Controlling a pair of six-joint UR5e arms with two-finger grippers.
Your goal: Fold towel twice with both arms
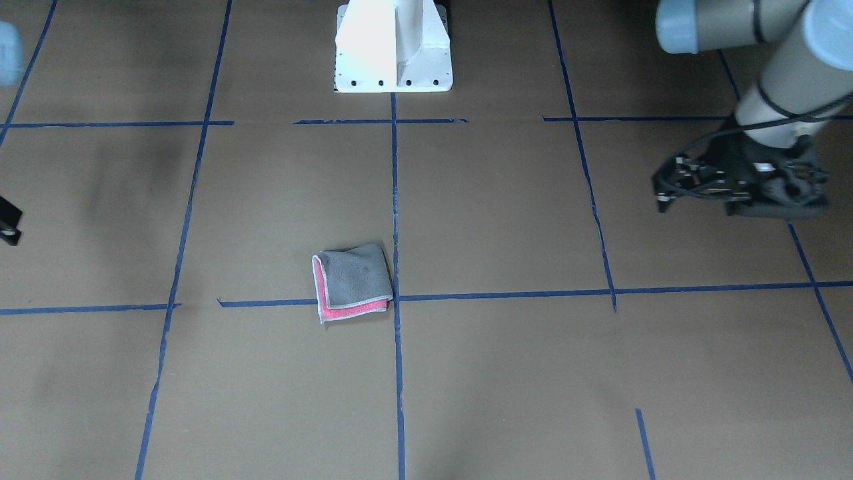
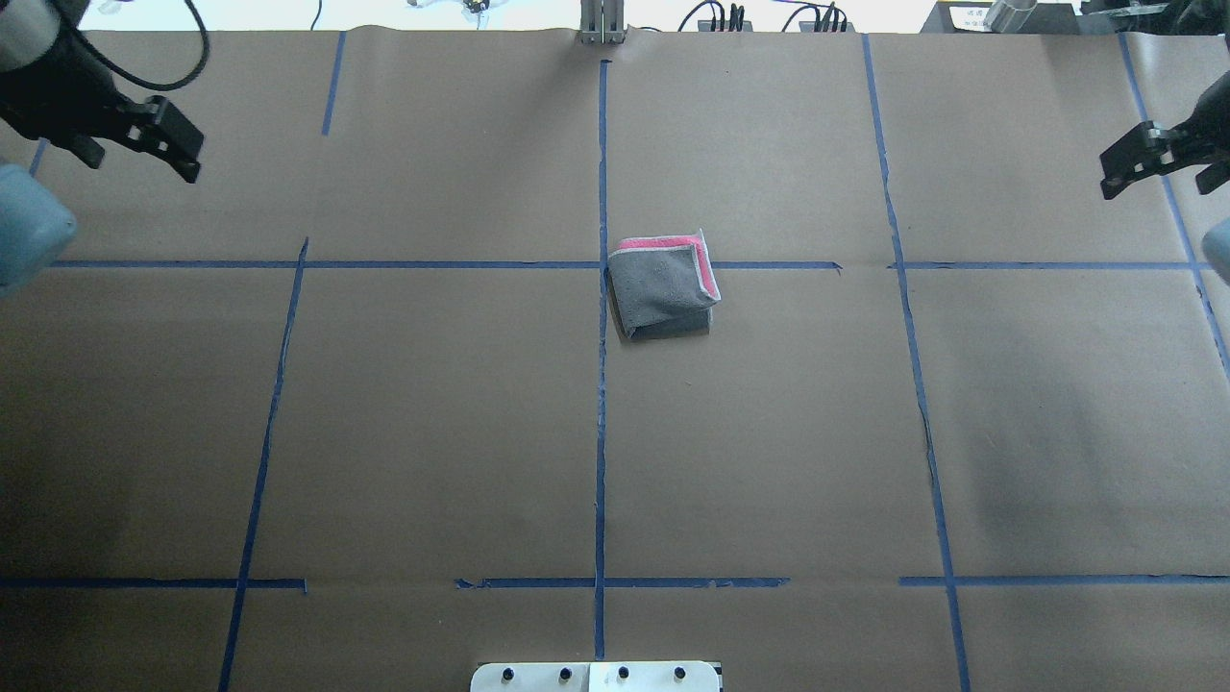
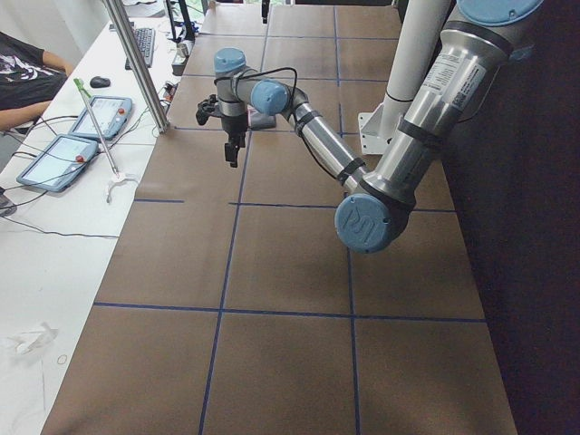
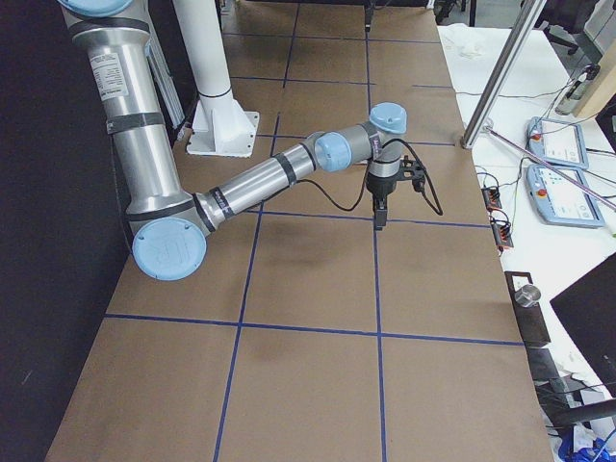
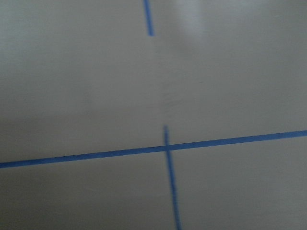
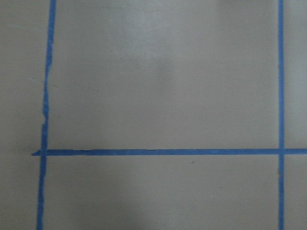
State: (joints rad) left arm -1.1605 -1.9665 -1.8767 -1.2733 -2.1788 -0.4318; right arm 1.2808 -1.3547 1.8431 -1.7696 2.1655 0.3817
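Note:
The towel (image 2: 663,288) lies folded into a small square near the middle of the table, grey face up, with pink-red layers showing along two edges. It also shows in the front-facing view (image 1: 353,280). My left gripper (image 2: 187,154) hangs above the table's far left corner, far from the towel, with its fingers wide open and empty; the front-facing view shows it at the right (image 1: 661,193). My right gripper (image 2: 1115,175) hangs above the far right corner, fingers wide open, empty. Both wrist views show only bare paper and tape.
Brown paper with a grid of blue tape lines (image 2: 602,432) covers the table. The white pedestal base (image 1: 393,47) stands at the robot's edge. Tablets and cables lie past the far edge (image 3: 68,145).

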